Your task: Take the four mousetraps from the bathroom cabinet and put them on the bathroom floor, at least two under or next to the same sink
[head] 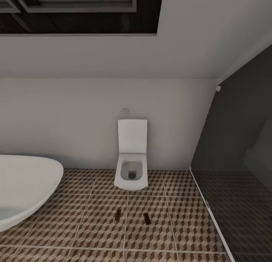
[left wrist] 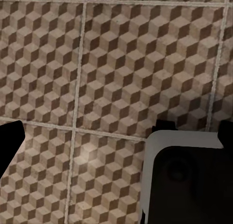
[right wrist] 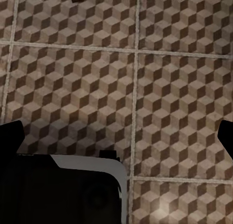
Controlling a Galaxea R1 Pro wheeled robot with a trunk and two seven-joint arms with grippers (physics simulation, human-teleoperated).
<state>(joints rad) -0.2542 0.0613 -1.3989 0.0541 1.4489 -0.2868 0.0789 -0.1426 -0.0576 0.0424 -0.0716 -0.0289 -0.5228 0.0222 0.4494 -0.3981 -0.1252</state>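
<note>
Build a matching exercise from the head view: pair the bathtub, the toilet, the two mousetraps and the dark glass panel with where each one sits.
Things:
1. bathtub
2. toilet
3. mousetraps
4. dark glass panel

Places:
A. flat on the bathroom floor, just in front of the toilet
B. at the view's right edge
C. against the middle of the back wall
D. at the view's left edge

Pairs: 1-D, 2-C, 3-A, 4-B

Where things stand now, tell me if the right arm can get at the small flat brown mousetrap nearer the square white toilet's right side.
Probably not yet: that mousetrap lies on open cube-patterned floor with nothing around it, but ahead of the robot.
</note>
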